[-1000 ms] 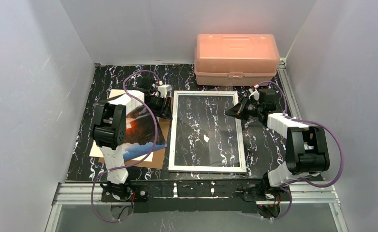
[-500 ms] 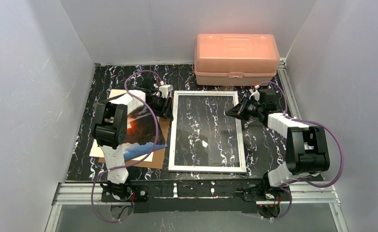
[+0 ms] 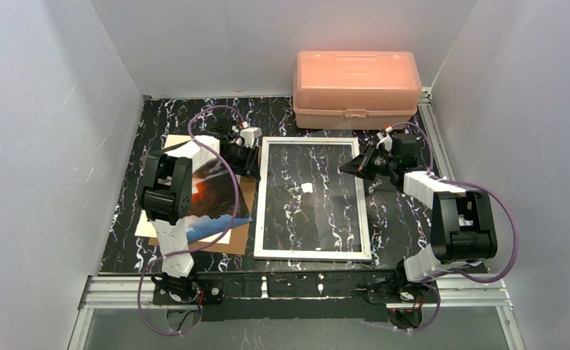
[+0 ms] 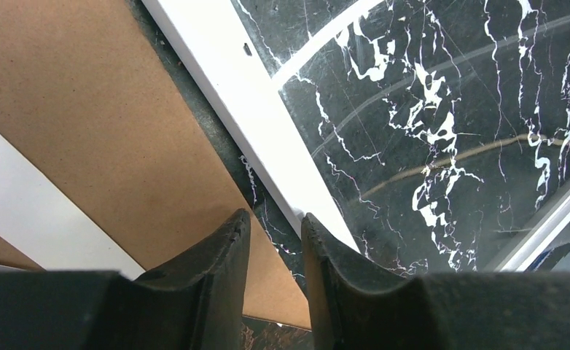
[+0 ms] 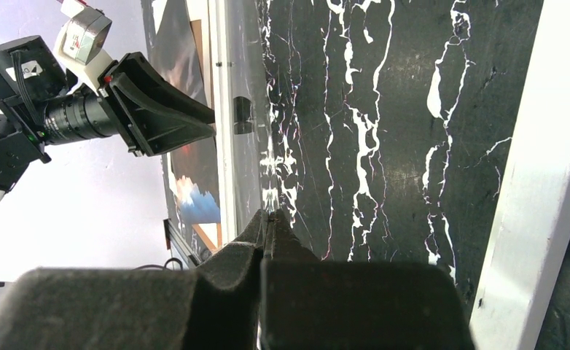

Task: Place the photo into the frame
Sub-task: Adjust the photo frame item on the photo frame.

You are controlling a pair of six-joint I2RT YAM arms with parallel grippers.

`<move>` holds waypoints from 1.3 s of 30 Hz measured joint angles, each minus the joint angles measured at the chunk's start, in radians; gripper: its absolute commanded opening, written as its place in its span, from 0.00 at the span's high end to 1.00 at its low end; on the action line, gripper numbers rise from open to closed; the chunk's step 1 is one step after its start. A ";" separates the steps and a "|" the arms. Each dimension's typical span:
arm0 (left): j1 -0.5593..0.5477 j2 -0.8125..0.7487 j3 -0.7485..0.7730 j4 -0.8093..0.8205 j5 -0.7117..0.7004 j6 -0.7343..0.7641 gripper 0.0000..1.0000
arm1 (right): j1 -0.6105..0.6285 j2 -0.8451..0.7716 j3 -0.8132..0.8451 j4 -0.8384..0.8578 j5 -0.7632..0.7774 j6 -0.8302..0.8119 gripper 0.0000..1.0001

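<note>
The white frame [image 3: 363,211] lies flat mid-table with its clear pane [image 3: 297,219]. The photo [image 3: 213,195], dark clouds with an orange glow, lies left of it on a brown board [image 3: 246,195], partly under my left arm. My left gripper [image 3: 253,164] hovers at the frame's upper left edge. Its jaws [image 4: 276,217] stand a narrow gap apart, empty, over the strip between the board [image 4: 85,109] and the frame [image 4: 267,138]. My right gripper [image 3: 342,168] is at the frame's upper right, shut [image 5: 270,214] on the pane's thin edge. The photo [image 5: 194,200] shows beyond the pane.
A pink plastic box [image 3: 356,80] stands against the back wall, just behind the frame. A white sheet [image 4: 34,219] lies on the brown board. Grey walls close in left, right and back. Both arm bases sit at the table's near edge.
My left jaws have narrowed. The bright reflection on the pane has slid toward the back, and the right gripper has shifted slightly that way too.
</note>
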 measured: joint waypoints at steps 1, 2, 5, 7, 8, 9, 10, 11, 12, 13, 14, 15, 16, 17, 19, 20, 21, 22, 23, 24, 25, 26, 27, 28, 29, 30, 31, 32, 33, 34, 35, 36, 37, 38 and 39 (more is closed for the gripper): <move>0.000 0.000 0.002 0.000 0.002 0.000 0.71 | 0.000 0.000 0.000 0.002 0.001 0.001 0.99; 0.000 0.000 0.004 0.000 0.002 0.000 0.71 | 0.000 -0.001 0.000 0.003 0.003 0.001 0.99; -0.001 0.000 0.009 0.000 0.003 0.000 0.72 | 0.000 -0.002 0.000 0.010 0.004 0.002 0.99; -0.001 0.000 0.010 0.000 0.005 0.001 0.72 | 0.000 -0.002 0.000 0.014 0.004 0.005 0.99; -0.001 0.000 0.010 0.000 0.005 0.001 0.72 | 0.000 -0.002 0.000 0.015 0.004 0.005 0.99; -0.001 0.000 0.010 0.000 0.006 0.001 0.73 | 0.000 -0.002 0.000 0.018 0.004 0.011 0.99; -0.001 0.000 0.010 0.000 0.006 0.001 0.73 | 0.000 -0.002 0.000 0.021 0.004 0.017 0.99; -0.002 0.000 0.010 0.000 0.006 0.002 0.73 | 0.000 -0.002 -0.001 0.024 0.004 0.024 0.99; -0.002 0.000 0.010 0.000 0.009 0.003 0.73 | 0.000 -0.002 -0.002 0.029 0.003 0.029 0.99; -0.003 0.000 0.010 0.000 0.010 0.004 0.74 | 0.000 -0.002 -0.003 0.034 0.003 0.039 0.99; -0.003 0.000 0.010 0.000 0.013 0.005 0.75 | 0.000 -0.002 -0.007 0.046 0.002 0.051 0.99; -0.004 0.001 0.010 0.000 0.014 0.007 0.76 | 0.000 -0.002 -0.013 0.060 0.001 0.061 0.99; -0.005 0.002 0.010 0.000 0.016 0.008 0.76 | 0.000 -0.003 -0.019 0.071 -0.001 0.076 0.99; -0.005 0.004 0.010 0.000 0.017 0.010 0.77 | 0.000 -0.003 -0.028 0.083 -0.002 0.090 0.99; -0.006 0.009 0.010 0.000 0.026 0.011 0.79 | 0.000 -0.003 -0.040 0.100 -0.002 0.120 0.99; -0.005 0.010 0.010 0.000 0.032 0.011 0.80 | 0.000 -0.003 -0.043 0.106 -0.002 0.132 0.99; -0.006 0.010 0.010 0.000 0.036 0.011 0.81 | 0.000 -0.003 -0.048 0.118 -0.003 0.144 0.99; -0.006 0.011 0.010 0.000 0.041 0.011 0.82 | 0.001 -0.003 -0.056 0.131 -0.005 0.158 0.99; -0.007 0.011 0.010 0.000 0.043 0.012 0.82 | 0.001 -0.003 -0.066 0.146 -0.005 0.173 0.99; -0.008 0.011 0.010 0.000 0.045 0.013 0.83 | 0.001 -0.003 -0.080 0.169 -0.005 0.190 0.99; -0.008 0.011 0.010 0.000 0.047 0.013 0.83 | 0.001 -0.003 -0.100 0.195 -0.005 0.213 0.99; -0.009 0.011 0.010 0.000 0.049 0.014 0.84 | 0.001 -0.003 -0.120 0.213 -0.004 0.232 0.99; -0.009 0.011 0.010 0.000 0.050 0.015 0.84 | 0.001 -0.003 -0.136 0.228 -0.003 0.246 0.99; -0.010 0.011 0.010 0.000 0.052 0.015 0.84 | 0.000 -0.003 -0.147 0.237 0.000 0.258 0.99; -0.010 0.011 0.010 0.000 0.054 0.016 0.84 | 0.000 -0.003 -0.158 0.247 0.005 0.268 0.99; -0.010 0.011 0.010 0.000 0.054 0.018 0.85 | 0.000 -0.003 -0.162 0.255 0.007 0.275 0.99; -0.010 0.011 0.010 -0.001 0.054 0.018 0.85 | 0.000 -0.003 -0.166 0.261 0.008 0.282 0.99; -0.010 0.011 0.010 -0.001 0.055 0.018 0.85 | 0.000 -0.003 -0.166 0.264 0.008 0.286 0.99; -0.010 0.011 0.010 -0.001 0.055 0.018 0.85 | 0.001 -0.003 -0.166 0.267 0.008 0.289 0.99; -0.010 0.011 0.010 -0.001 0.055 0.018 0.85 | 0.001 -0.003 -0.166 0.273 0.008 0.291 0.99; -0.010 0.011 0.010 -0.001 0.055 0.018 0.85 | 0.002 -0.003 -0.166 0.277 0.008 0.292 0.99; -0.010 0.011 0.010 -0.001 0.056 0.018 0.85 | 0.002 -0.003 -0.166 0.278 0.008 0.293 0.99; -0.010 0.011 0.010 -0.001 0.056 0.018 0.86 | 0.002 -0.003 -0.166 0.280 0.009 0.294 0.99; -0.010 0.011 0.010 -0.001 0.056 0.018 0.86 | 0.003 -0.003 -0.166 0.282 0.008 0.297 0.99; -0.010 0.011 0.010 -0.002 0.056 0.018 0.86 | 0.003 -0.003 -0.166 0.284 0.008 0.301 0.99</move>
